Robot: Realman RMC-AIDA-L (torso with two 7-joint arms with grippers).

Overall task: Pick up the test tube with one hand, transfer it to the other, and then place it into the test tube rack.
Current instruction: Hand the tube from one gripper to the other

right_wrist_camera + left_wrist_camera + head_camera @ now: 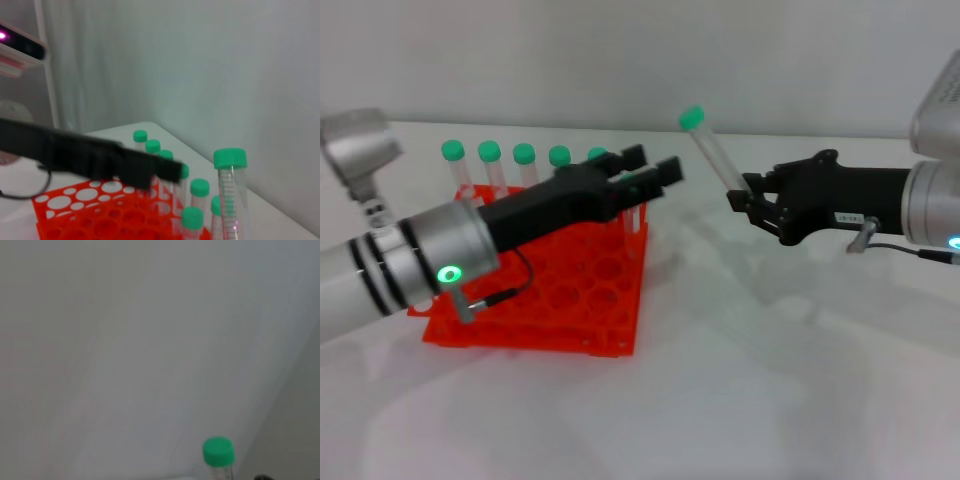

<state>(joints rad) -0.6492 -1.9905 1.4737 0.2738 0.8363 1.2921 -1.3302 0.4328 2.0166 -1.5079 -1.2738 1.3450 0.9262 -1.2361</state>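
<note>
My right gripper [741, 193] is shut on the lower part of the test tube [710, 148]. It holds the tube in the air, tilted, with the green cap up, to the right of the orange-red rack [570, 300]. The tube also shows in the right wrist view [231, 185], and its cap shows in the left wrist view [218, 451]. My left gripper [650, 166] is open and empty. It reaches over the rack's back right corner, pointing at the tube, a short gap away. Its fingers [130, 164] cross the right wrist view.
Several other green-capped tubes [489, 152] stand in the rack's back row, behind my left arm; they also show in the right wrist view [200, 189]. The rack stands on a white table [770, 380] with a pale wall behind.
</note>
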